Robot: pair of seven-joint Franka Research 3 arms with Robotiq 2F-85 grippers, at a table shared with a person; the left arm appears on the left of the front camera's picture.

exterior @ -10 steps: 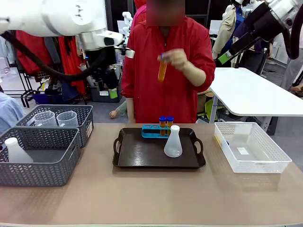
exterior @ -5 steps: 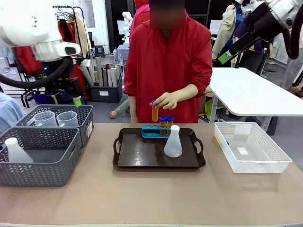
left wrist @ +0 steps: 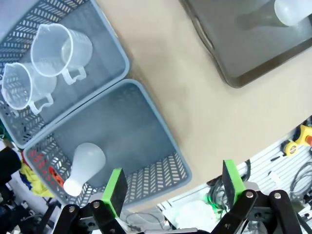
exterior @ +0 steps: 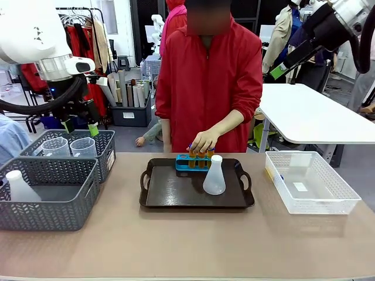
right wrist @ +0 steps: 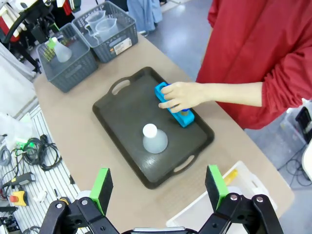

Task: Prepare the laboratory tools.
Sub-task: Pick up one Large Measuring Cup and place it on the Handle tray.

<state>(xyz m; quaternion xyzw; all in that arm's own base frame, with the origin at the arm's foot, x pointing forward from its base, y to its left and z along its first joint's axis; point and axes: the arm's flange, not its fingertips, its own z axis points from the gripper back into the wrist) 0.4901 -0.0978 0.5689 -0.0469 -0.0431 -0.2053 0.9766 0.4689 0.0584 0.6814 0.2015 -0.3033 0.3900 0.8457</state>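
The person's hand (exterior: 205,140) rests on the small orange tubes (exterior: 201,159) standing in the blue tube rack (exterior: 183,163) at the back of the dark tray (exterior: 170,202). A white conical flask (exterior: 214,175) stands on the tray in front of the rack. Two clear handled beakers (exterior: 57,146) sit in the rear grey basket, and another flask (exterior: 20,187) lies in the front one. My left gripper (exterior: 81,127) hangs open above the baskets, with nothing between its pads (left wrist: 115,190). High to the right of the tray, my right gripper (right wrist: 158,185) is open and holds nothing.
A white mesh bin (exterior: 310,181) stands on the table right of the tray. The rear grey basket (exterior: 105,153) and the front grey basket (exterior: 53,213) take up the table's left side. Bare tabletop runs along the near edge.
The person's hand has brought an orange tube down from chest height to the rack. My left arm has swung left, so its gripper now hangs over the baskets. The right arm has not moved.
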